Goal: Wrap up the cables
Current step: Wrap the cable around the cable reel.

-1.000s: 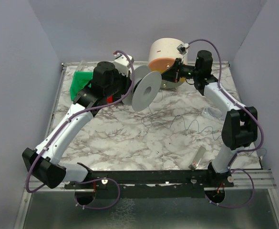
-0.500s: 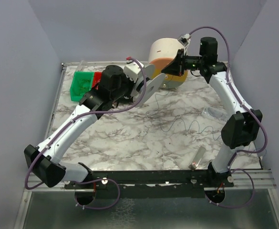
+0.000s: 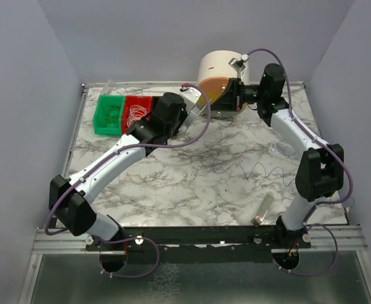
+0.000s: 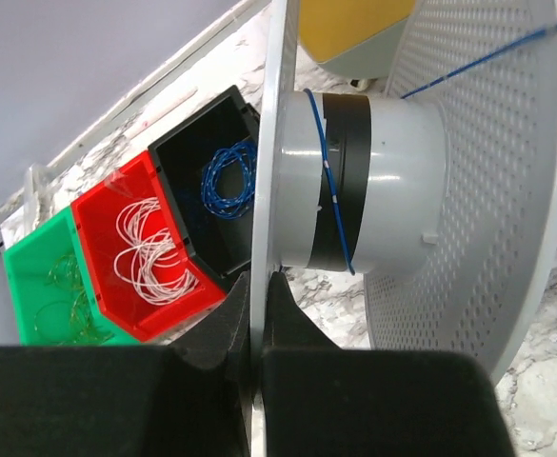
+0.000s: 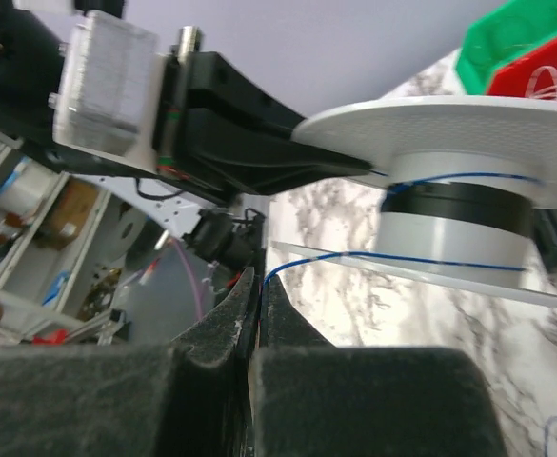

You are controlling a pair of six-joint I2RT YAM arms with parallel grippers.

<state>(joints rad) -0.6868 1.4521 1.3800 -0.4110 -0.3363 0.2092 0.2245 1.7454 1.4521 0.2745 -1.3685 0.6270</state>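
Spool (image 4: pixel 383 181) flange is clamped in our left jaws, far side of the counter (image 3: pixel 172 183), and our right jaws pinch the thin cable (image 5: pixel 449 262) just beside it.

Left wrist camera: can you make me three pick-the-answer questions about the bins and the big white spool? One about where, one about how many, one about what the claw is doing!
1. Where is the blue coil? A in the black bin; B on the floor; C in a cup.
2. How many bins are there? A one; B three; C six.
3. The left gripper is: A wide open; B shut on the spool; C holding a spoon.
Answers: A, the blue loops lie inside black walls; B, the green bin, the red bin and the black one stand side by side; B, it pinches the spool's thin white disc.
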